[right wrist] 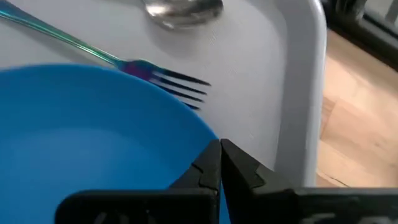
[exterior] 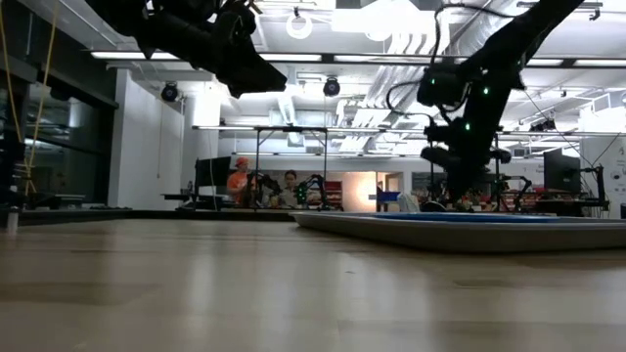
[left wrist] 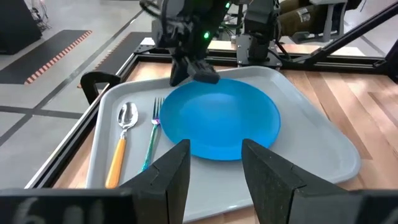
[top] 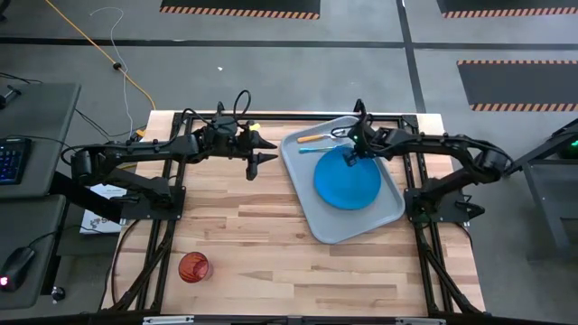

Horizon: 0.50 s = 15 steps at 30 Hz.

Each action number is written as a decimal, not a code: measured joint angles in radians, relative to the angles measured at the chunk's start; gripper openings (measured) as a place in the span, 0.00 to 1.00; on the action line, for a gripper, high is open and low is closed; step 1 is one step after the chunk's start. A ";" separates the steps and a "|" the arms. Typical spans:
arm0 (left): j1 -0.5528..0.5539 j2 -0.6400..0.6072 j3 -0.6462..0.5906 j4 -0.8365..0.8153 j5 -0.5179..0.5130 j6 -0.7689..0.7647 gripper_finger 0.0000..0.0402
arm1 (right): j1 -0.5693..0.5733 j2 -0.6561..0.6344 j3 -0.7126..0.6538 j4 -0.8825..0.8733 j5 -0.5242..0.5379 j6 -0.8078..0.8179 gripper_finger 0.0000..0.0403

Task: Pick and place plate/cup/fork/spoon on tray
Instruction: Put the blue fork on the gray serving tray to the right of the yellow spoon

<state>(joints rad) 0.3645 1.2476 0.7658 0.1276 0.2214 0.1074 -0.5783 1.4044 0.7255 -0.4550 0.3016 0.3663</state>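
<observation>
Right gripper [top: 354,153] hovers low over the far edge of the plate [top: 348,177], and in its own wrist view the fingertips [right wrist: 217,163] are pressed together with nothing between them, just above the blue rim. The plate lies flat inside the tray [top: 386,206], and beside it toward the tray's far rim lie the fork [left wrist: 151,138] and the spoon [left wrist: 120,144], side by side and apart from each other, the fork's tines right against the plate's edge. So three of the four items look settled, and the one left out is the cup [top: 193,267], standing alone near the front left corner of the table [top: 271,235], well apart from the tray. The left gripper [top: 264,149] hangs above the table's far middle, fingers [left wrist: 171,174] spread apart and empty, pointing toward the tray. The step in hand, I judge, is clearing the right arm off the tray and going for that cup. To do it well: lift the right gripper straight up so it does not nudge the plate or drag the fork, then send the left arm, the nearer one, down to the cup with its fingers wide, straddle the rim or the wall squarely, and squeeze gently, since thin plastic may flex or pop out. A free spot shows on the tray's near side.
</observation>
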 joint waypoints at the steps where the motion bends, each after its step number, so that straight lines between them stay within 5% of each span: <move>1: 0.000 0.000 0.000 0.000 0.000 0.000 0.33 | -0.006 0.010 -0.005 0.004 0.000 0.000 0.00; 15: -0.001 0.000 0.000 0.005 0.000 0.002 0.33 | -0.057 0.130 -0.006 0.144 0.005 -0.008 0.00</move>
<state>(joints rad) 0.3635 1.2476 0.7658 0.1327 0.2212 0.1089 -0.6353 1.5349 0.7197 -0.3114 0.3069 0.3582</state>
